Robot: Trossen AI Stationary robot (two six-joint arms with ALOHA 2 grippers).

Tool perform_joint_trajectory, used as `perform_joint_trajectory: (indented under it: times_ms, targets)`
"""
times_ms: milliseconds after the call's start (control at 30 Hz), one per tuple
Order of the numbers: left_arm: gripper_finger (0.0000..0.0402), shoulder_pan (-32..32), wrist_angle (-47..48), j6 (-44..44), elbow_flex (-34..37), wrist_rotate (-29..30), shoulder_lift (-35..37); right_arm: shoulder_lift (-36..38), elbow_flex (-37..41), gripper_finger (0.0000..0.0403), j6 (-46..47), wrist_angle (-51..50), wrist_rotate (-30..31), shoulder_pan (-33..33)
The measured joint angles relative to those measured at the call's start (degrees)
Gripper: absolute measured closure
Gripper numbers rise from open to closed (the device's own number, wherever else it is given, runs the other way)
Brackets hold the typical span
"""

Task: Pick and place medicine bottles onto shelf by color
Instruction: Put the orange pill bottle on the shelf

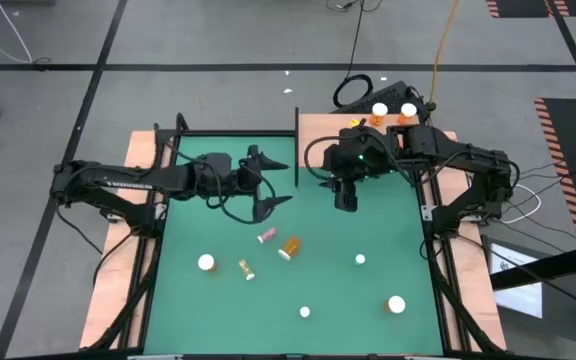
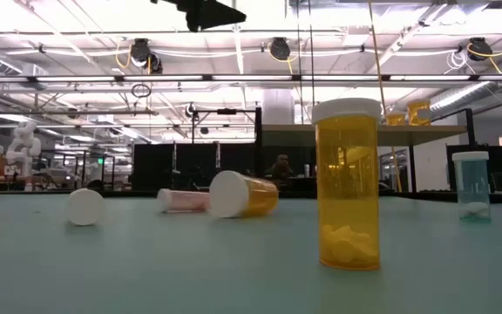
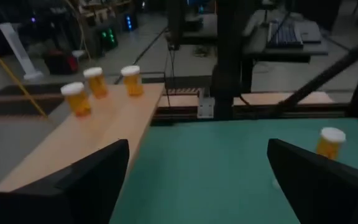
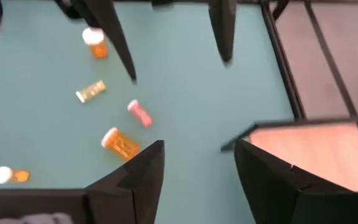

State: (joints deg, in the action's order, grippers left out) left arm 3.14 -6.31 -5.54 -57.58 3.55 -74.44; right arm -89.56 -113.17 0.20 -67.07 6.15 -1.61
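Left gripper [image 1: 265,180] hung spread wide over far-centre green mat [image 1: 228,300], empty. Right gripper [image 1: 344,196] hovered half-open beside shelf [image 1: 318,128], empty. Three orange bottles [image 3: 97,86] stood on shelf. Tipped orange bottle [image 1: 289,247], pink bottle [image 1: 266,237], small yellow bottle [image 1: 245,268] lay mid-mat; four others stood nearer.

Overhead camera is looking straight down, taking in the whole green mat [image 1: 298,250] from well above. The low camera is sitting right at mat level, facing level across into the room, an upright orange bottle [image 2: 348,183] very close to its lens. Left wrist camera is peering forward towards the shelf [image 3: 86,140]. Right wrist camera is tilting down over the mat, catching the tipped orange bottle [image 4: 120,144], which overhead is showing at mat centre [image 1: 289,247].
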Motion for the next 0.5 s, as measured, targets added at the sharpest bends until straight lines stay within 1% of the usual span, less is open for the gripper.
perform_joint_trajectory:
  times_ms: [100, 233, 333, 400, 500]
  targets:
    - [0.0029, 0.06, 10.20, -0.95, 0.06, 0.94, 3.41, 0.21, 2.22, 0.0222, 1.51, 0.03, -0.06, 0.27]
    - [0.0039, -0.49, 20.92, -0.89, -0.02, 1.62, 7.23, 1.12, 8.56, 0.0222, 2.14, 1.74, -0.19, 1.86]
    - [0.0046, -2.06, 24.40, -0.36, 0.55, 1.37, 7.27, 1.82, 14.79, 0.0222, 2.14, 4.51, -0.28, 2.86]
    - [0.0050, -3.53, 26.59, -1.51, 2.47, 1.07, 6.81, 1.92, 19.01, 0.0222, 1.61, 9.03, -0.24, 3.28]
    - [0.0054, -5.35, 23.43, -2.81, 5.49, 0.96, 4.38, 2.12, 24.59, 0.0222, 0.45, 13.50, -0.24, 4.01]
